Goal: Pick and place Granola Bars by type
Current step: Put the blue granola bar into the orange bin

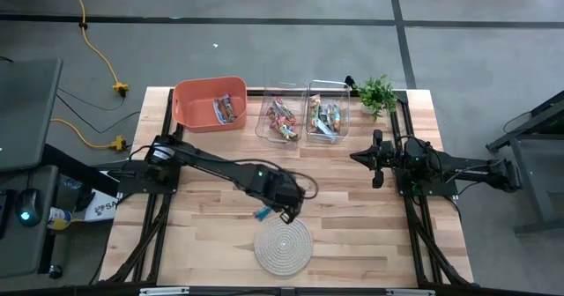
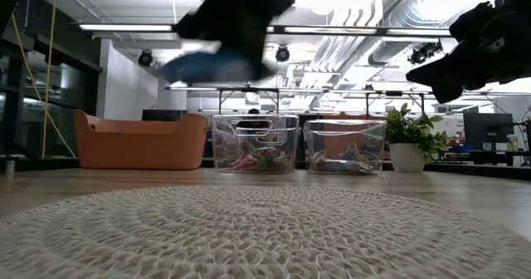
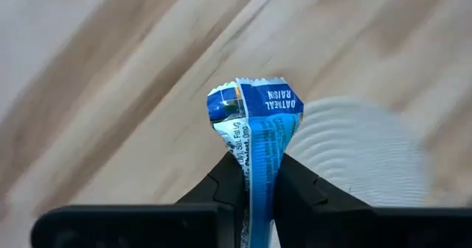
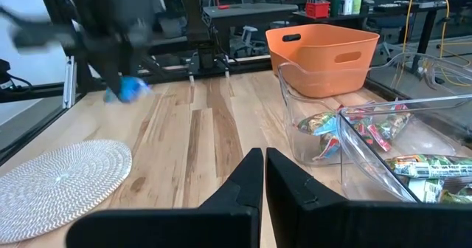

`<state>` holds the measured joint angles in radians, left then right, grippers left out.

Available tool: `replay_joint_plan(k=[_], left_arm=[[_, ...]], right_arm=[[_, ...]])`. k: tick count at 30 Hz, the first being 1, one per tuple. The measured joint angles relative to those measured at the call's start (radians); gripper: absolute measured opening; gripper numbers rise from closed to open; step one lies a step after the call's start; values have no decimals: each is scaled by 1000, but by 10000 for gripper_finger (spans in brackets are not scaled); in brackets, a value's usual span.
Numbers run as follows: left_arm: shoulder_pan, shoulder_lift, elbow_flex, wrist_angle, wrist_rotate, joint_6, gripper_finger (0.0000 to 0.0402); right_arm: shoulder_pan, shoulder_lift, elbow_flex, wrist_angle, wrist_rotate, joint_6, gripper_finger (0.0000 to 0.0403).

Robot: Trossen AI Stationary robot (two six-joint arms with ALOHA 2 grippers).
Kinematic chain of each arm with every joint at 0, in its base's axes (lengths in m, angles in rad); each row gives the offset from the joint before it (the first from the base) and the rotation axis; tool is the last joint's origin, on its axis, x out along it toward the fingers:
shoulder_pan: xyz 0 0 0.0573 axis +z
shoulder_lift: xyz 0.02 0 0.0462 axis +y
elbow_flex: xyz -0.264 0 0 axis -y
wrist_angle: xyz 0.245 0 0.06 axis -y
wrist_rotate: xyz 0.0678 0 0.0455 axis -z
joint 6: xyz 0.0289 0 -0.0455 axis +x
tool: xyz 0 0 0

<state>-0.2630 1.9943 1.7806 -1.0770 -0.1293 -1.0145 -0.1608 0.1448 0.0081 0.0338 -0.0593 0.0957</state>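
The left gripper (image 1: 280, 210) hangs above the wooden table (image 1: 211, 243), just beyond the round coiled rope mat (image 1: 283, 246), its two dark fingers (image 3: 228, 178) pinched tight on a slim blue-and-silver wrapped granola bar (image 3: 255, 130) whose crimped end stands up past the fingertips, clear of the wood. From the side, the bar (image 2: 203, 66) rides well above the tabletop. The right gripper (image 1: 377, 159) waits off to the right side, near the clear bins, its fingers (image 4: 247, 178) pressed together with nothing between them. At the far edge sit an orange plastic tub (image 1: 209, 103) with a few bars inside, then two clear plastic bins: the nearer-to-centre one (image 1: 281, 114) holds red-orange-pink wrapped bars (image 1: 282, 120), the other (image 1: 327, 113) greenish and mixed ones (image 1: 324, 120). A small green potted plant (image 1: 377, 92) stands at the back right corner. Beyond the table are desks, monitors and bright ceiling lights; yellow cables (image 1: 99, 58) trail across the grey floor.
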Motion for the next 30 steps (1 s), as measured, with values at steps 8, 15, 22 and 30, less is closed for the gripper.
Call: replay_joint_plan(k=[8,15,22,30], left_arm=[[1,-2,324,7,-132,212,45],[8,-14,577,20,-310,394,45],[80,-164,543,67,-442,459,45],[245,-306,544,-16,-571,496,44]], right_arm=[[0,0,0,0,0,0,0],[0,0,0,0,0,0,0],[0,1,0,0,0,0,0],[0,13,0,0,0,0,0]])
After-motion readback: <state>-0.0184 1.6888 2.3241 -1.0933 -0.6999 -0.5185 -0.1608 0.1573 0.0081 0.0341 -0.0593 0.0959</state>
